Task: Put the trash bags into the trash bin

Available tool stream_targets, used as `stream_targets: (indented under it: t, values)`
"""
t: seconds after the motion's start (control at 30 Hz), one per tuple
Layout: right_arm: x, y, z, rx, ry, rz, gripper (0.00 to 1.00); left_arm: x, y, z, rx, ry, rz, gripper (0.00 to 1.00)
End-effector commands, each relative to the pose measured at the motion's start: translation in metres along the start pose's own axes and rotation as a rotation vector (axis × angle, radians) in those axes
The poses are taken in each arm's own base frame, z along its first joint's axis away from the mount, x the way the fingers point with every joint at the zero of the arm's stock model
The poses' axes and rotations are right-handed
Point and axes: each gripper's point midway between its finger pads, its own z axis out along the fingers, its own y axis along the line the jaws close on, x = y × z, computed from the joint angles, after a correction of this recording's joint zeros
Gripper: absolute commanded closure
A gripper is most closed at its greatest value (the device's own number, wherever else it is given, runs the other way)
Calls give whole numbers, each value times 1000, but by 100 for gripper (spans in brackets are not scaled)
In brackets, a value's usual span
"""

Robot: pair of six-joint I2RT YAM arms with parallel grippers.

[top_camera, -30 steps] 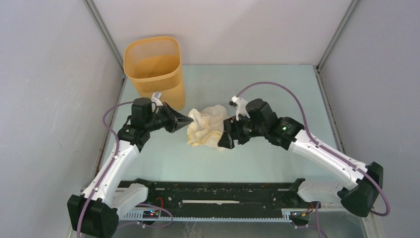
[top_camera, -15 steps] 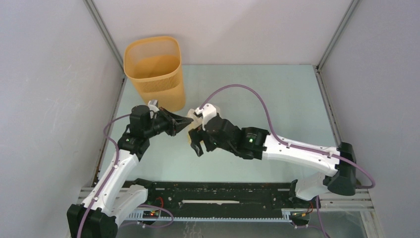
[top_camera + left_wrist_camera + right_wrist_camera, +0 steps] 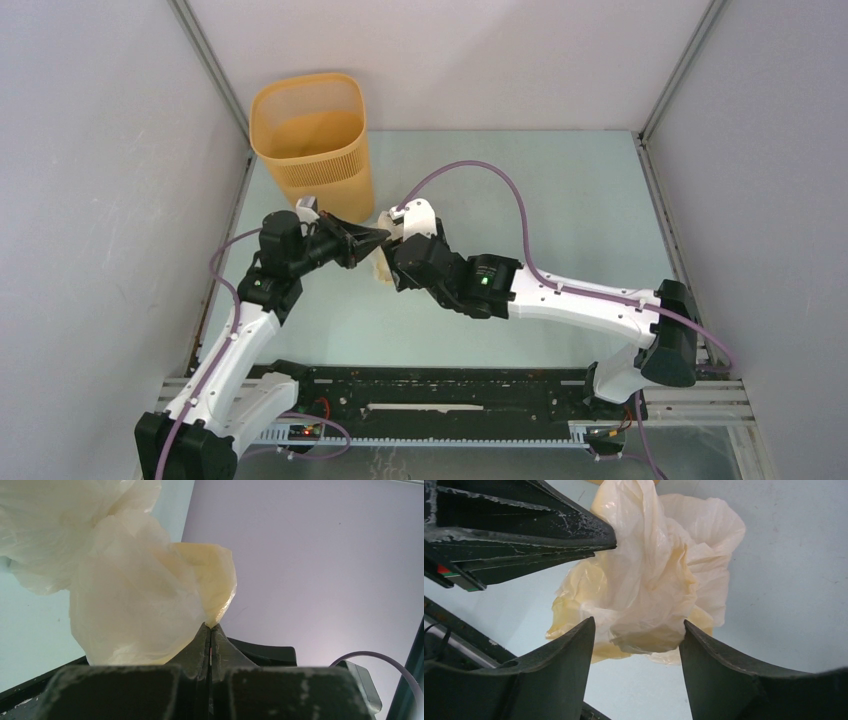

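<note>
The crinkly pale cream trash bag (image 3: 659, 580) hangs bunched just above the table. My left gripper (image 3: 211, 626) is shut on an edge of the bag (image 3: 135, 605). In the top view the left gripper (image 3: 385, 237) sits right of the bin's base. My right gripper (image 3: 638, 625) is open, one finger on each side of the bag's lower part. In the top view the right gripper (image 3: 393, 268) covers most of the bag, and only a sliver (image 3: 380, 266) shows. The yellow-orange trash bin (image 3: 310, 130) stands upright at the back left, behind both grippers.
The left gripper's black fingers (image 3: 524, 525) cross the upper left of the right wrist view, close to my right fingers. Grey walls close in the table (image 3: 560, 200) on three sides. A black rail (image 3: 440, 385) runs along the near edge.
My right arm has swung left and forward over the bag, which is now mostly hidden in the top view. The left gripper has stayed shut on the bag, shifting only slightly.
</note>
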Motion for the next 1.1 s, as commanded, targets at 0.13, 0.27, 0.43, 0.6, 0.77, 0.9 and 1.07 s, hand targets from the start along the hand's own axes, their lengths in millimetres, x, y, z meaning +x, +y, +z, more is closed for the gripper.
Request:
stream_targets:
  t: [0.13, 0.27, 0.43, 0.6, 0.77, 0.9, 1.07]
  values:
    - [-20, -8, 7, 64, -73, 35, 34, 5, -10, -3, 46, 16, 19, 100]
    - [-24, -27, 5, 102, -95, 58, 66, 5, -8, -4, 43, 11, 32, 100]
    - [-17, -85, -4, 203, -68, 77, 94, -1, 10, -5, -22, -11, 74, 100]
    - [3, -149, -24, 146, 14, 95, 100, -13, 23, -9, -94, -50, 145, 100]
    - [9, -206, -54, 72, -16, 152, 100, -21, 33, -10, -210, -35, 323, 100]
    - [8, -199, -65, -106, -15, 227, 100, -14, 26, -6, -226, 46, 409, 100]
    - [8, -187, -66, -162, 0, 283, 100, -3, 11, 2, -219, 108, 492, 100]
